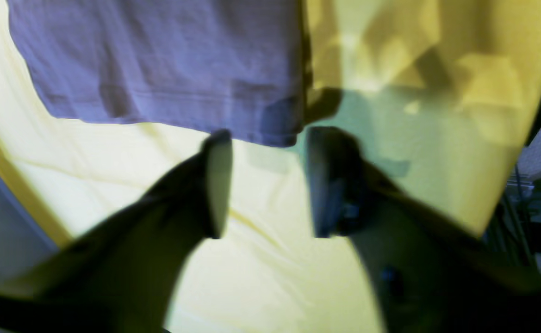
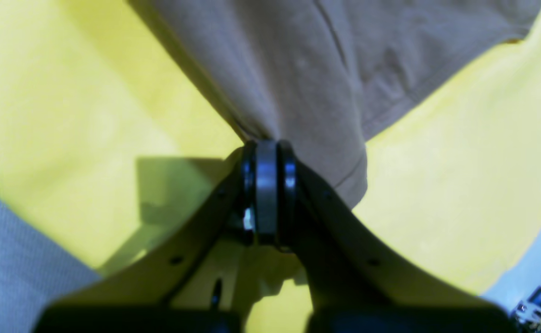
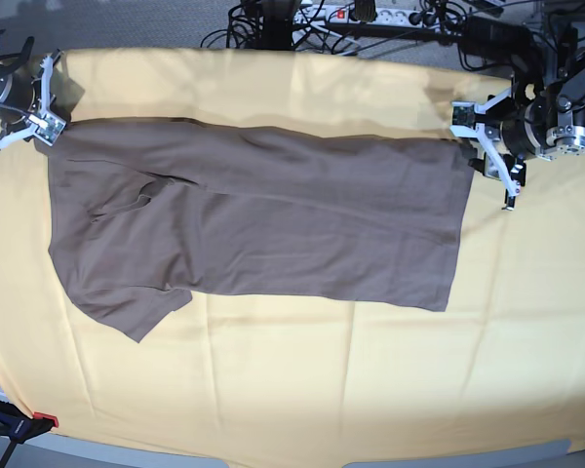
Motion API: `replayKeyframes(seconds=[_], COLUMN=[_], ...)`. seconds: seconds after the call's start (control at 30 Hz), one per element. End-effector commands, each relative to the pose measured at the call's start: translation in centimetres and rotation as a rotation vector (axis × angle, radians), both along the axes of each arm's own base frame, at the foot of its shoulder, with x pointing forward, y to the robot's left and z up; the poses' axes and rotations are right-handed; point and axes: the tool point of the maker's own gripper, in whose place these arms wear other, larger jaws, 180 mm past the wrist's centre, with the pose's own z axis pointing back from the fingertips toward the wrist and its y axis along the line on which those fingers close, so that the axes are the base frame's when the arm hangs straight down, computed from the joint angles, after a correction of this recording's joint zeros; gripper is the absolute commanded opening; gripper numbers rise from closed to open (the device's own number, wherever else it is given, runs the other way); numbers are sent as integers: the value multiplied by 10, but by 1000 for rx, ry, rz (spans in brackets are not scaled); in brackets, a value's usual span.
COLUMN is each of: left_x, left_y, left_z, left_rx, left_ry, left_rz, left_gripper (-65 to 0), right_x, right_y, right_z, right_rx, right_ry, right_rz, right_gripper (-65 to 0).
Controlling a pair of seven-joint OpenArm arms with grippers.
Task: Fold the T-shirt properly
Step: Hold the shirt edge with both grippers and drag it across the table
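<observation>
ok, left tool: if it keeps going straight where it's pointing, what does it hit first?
Likely the hem corner of the T-shirt, just ahead of the open left tool. Depth is unclear: it may touch the yellow cloth beneath first.

Pale-yellow cloth (image 3: 292, 380): covers nearly whole frame, lightly creased. Grey surface (image 3: 127, 19): strip along top edge. Black cables (image 3: 273, 24) w/ power strip (image 3: 370, 12): top centre. Red-tipped clamp (image 3: 19, 424): lower left corner, at cloth edge.
</observation>
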Motion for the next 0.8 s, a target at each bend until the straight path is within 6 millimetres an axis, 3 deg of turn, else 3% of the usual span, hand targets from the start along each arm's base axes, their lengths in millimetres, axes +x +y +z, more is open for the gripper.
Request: replayKeyframes(seconds=[0.0, 0.07, 0.4, 0.67, 0.77], left_x=[9, 11, 17, 16, 19], left_y=[6, 5, -13, -12, -8], left_z=[6, 0, -16, -16, -16], left_rx=[7, -23, -99, -94, -65], left_ry=[-28, -20, -26, -22, -42], left_rz=[7, 18, 10, 4, -9], left_gripper=[-311, -277, -277, -295, -340], right_x=[6, 6, 6, 6, 6], right_y=[-2, -3, -5, -4, -4], right_z=[7, 7, 6, 7, 7], right_rx=[-6, -11, -20, -19, -19], right_ry=[-18, -14, -11, -14, -14], right_rz=[13, 8, 2, 4, 4], right_gripper=[-650, -650, -631, -631, -631])
